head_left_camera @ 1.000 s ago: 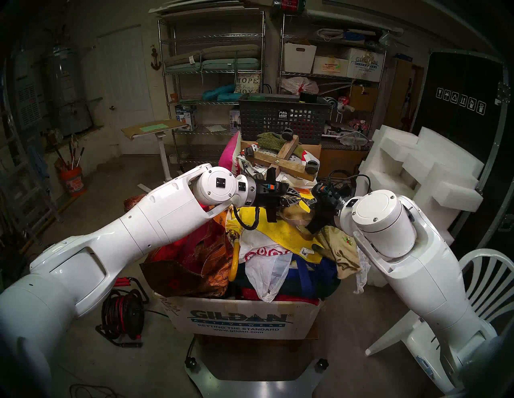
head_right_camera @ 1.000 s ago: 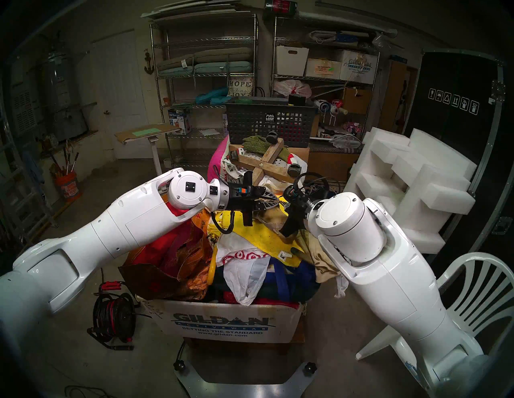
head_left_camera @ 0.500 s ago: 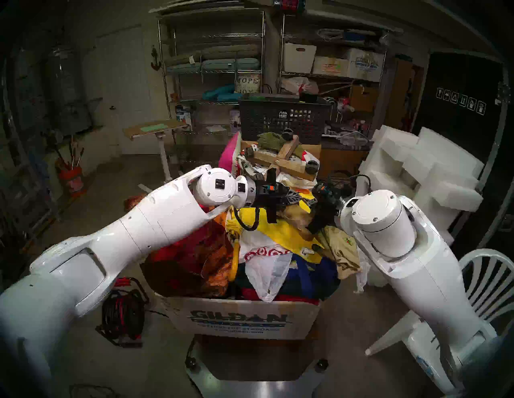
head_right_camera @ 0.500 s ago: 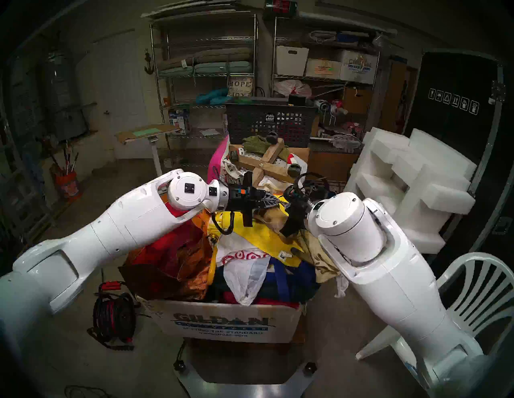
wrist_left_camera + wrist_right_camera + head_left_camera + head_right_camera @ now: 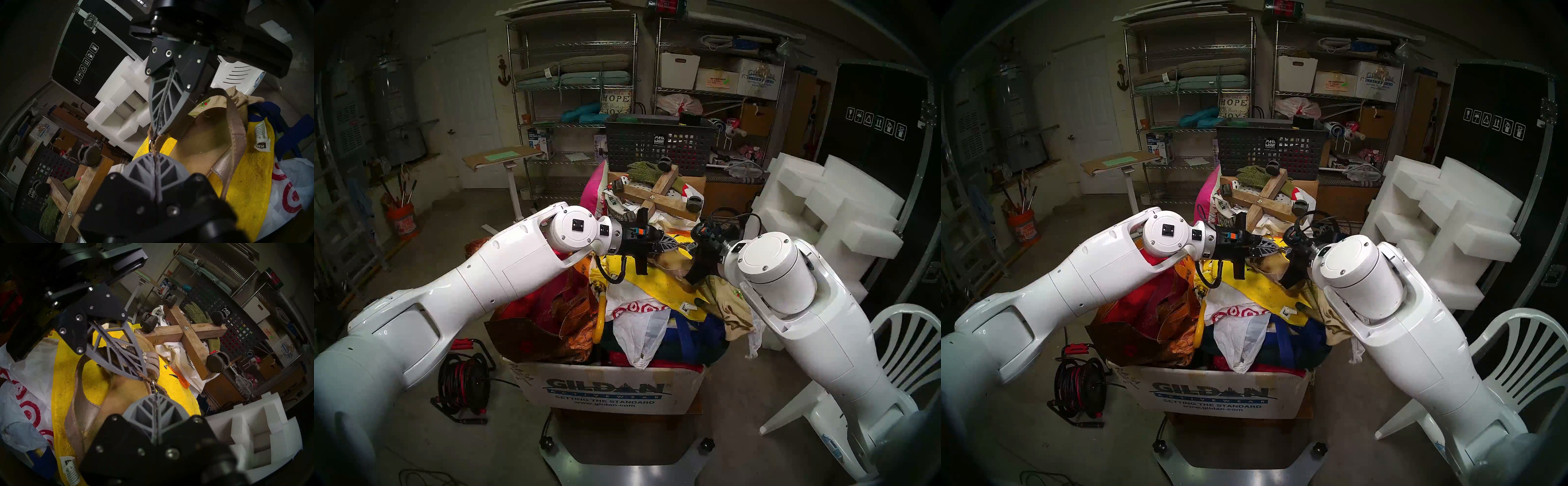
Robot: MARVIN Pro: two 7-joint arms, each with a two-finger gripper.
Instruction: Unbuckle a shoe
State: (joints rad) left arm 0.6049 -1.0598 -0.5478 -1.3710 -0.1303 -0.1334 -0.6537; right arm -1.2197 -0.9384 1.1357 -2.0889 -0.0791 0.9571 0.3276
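The sandal [image 5: 200,140] lies on a yellow towel [image 5: 246,169] atop the heaped box [image 5: 612,390], toward the heap's far right corner, which likely keeps it raised and steady within both arms' reach. The left claw [image 5: 155,155] is clamped together on the thin strap [image 5: 153,149] on one side of the small metal buckle [image 5: 150,144]; the right claw [image 5: 158,133] is pinched on the strap on the other side, so the two tips nearly meet with the buckle between them. My guess is that one holds the strap while the other draws it free. The strap looks still threaded. From the right wrist, the sole's long axis runs from near the camera away toward the wooden cross [image 5: 185,334], toe bands [image 5: 151,360] at the far end, footbed up.
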